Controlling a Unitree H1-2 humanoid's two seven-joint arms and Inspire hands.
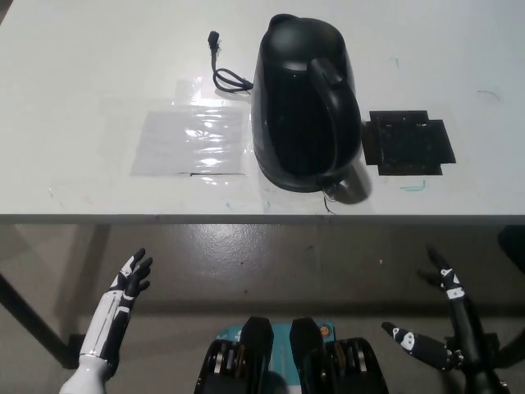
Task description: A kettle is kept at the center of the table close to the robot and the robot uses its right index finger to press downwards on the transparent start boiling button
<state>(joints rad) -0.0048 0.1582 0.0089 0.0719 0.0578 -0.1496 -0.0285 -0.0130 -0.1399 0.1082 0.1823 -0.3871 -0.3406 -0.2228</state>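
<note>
Standing: kettle (305,103) upright on the counter (98,66), near its front edge, about the centre of the view
Kettle look: glossy black body, wider at the base, with a curved black handle (338,94) arching over the top and down the side
Button: a small clear switch (332,190) shows at the foot of the handle, at the 6 o'clock side of the base
Kettle direction: spout toward 12 o'clock, handle toward 5 o'clock; the spout-to-handle line runs roughly 12 to 5
Cord: black cable with plug (223,67) lying at 10 o'clock of the kettle, running to its body
Counter: white, faintly marked; a clear plastic sheet (190,139) lies at 9 o'clock of the kettle, a black square pad (408,144) at 3 o'clock, just beside it
Room: grey polished floor (271,263) below the counter edge
Left robot hand (131,279): white, at 7 o'clock, below the counter edge, fingers spread, holding nothing
Right robot hand (431,328): black, at 5 o'clock, below the counter edge, fingers splayed wide, holding nothing, well apart from the kettle
</note>
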